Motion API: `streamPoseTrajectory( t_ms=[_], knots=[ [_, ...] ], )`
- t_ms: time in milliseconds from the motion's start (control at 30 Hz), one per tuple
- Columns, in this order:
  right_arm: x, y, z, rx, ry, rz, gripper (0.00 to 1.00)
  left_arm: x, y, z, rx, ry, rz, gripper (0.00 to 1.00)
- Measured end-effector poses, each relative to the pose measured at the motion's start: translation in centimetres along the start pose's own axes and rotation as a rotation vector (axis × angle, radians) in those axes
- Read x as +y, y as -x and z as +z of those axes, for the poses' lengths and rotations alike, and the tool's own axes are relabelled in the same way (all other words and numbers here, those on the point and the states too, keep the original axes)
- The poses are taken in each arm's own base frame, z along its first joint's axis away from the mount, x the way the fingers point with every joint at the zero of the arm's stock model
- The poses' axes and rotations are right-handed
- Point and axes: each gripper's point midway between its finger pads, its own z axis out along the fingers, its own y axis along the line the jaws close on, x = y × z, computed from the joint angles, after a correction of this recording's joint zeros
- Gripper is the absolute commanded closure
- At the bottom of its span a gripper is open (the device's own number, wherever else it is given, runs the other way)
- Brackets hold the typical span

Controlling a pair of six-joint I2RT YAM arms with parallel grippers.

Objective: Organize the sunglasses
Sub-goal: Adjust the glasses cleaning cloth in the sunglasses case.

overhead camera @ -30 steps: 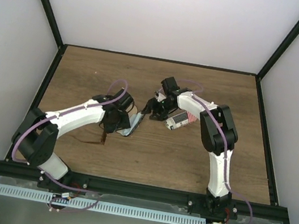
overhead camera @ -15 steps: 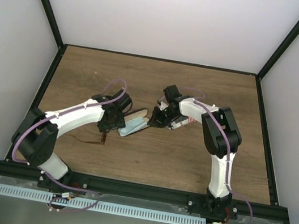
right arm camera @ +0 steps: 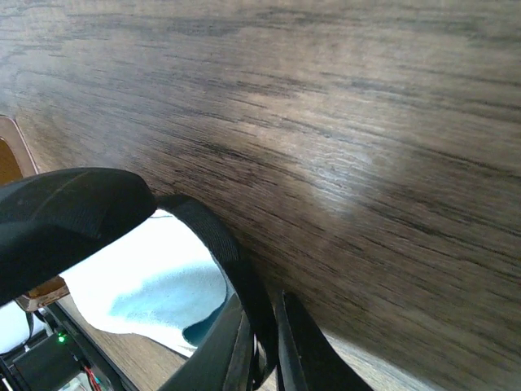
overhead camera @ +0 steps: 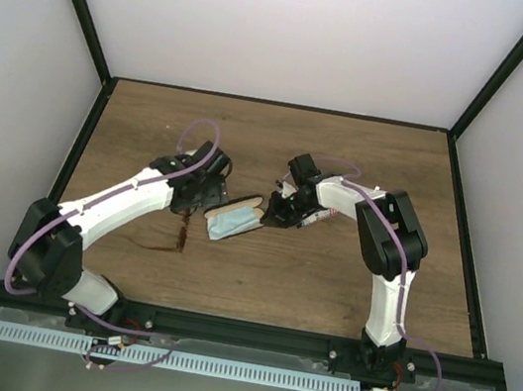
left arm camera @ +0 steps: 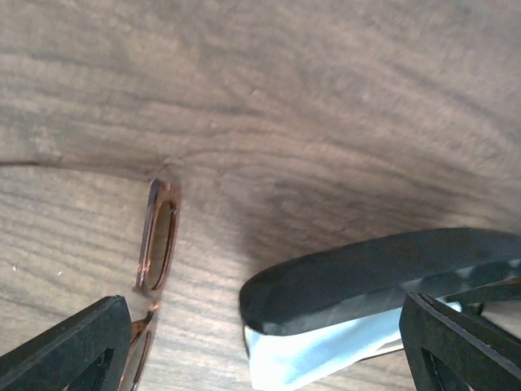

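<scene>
The left end effector (left arm camera: 264,346) hovers wide open and empty. The slim reddish-brown, amber-lensed sunglasses (left arm camera: 156,236) lie on the wooden table (overhead camera: 326,287) beside its left finger, long axis crossing the closing line. The right end effector (right arm camera: 260,334), farther away, pinches the black-rimmed tan case (overhead camera: 234,219).

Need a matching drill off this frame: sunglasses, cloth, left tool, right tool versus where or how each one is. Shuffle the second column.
Column 1
1. sunglasses
2. cloth
3. left tool
4. right tool

Column 2
A. shut on the black rim of the case
B. on the table, nothing gripping it
C. wide open, holding nothing
D. lying in the open case

Pairs: 1-B, 2-D, 3-C, 4-A
</scene>
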Motion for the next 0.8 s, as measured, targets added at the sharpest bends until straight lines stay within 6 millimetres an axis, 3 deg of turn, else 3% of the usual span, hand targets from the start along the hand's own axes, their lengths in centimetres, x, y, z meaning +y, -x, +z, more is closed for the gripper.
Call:
streamPoseTrajectory(
  t_ms=[167,333,533,667,800],
  knots=[
    [0.0,0.1,0.1,-0.004,0.005,-0.012,0.96,-1.8,2.2,-0.1,-0.049,-0.015,0.000,0.12],
    [0.0,-0.1,0.3,-0.003,0.022,-0.024,0.96,-2.3,1.8,4.4,-0.006,0.069,0.044,0.21],
    [0.1,-0.3,0.3,-0.005,0.038,-0.033,0.95,-2.6,1.1,8.7,0.077,0.120,0.084,0.23],
    [0.1,-0.3,0.3,-0.004,0.038,-0.036,0.92,-3.5,0.9,8.8,0.107,0.081,0.089,0.23],
    [0.2,-0.4,0.3,-0.002,0.043,-0.040,0.82,-3.9,0.5,8.8,0.130,0.058,0.090,0.22]
  ],
)
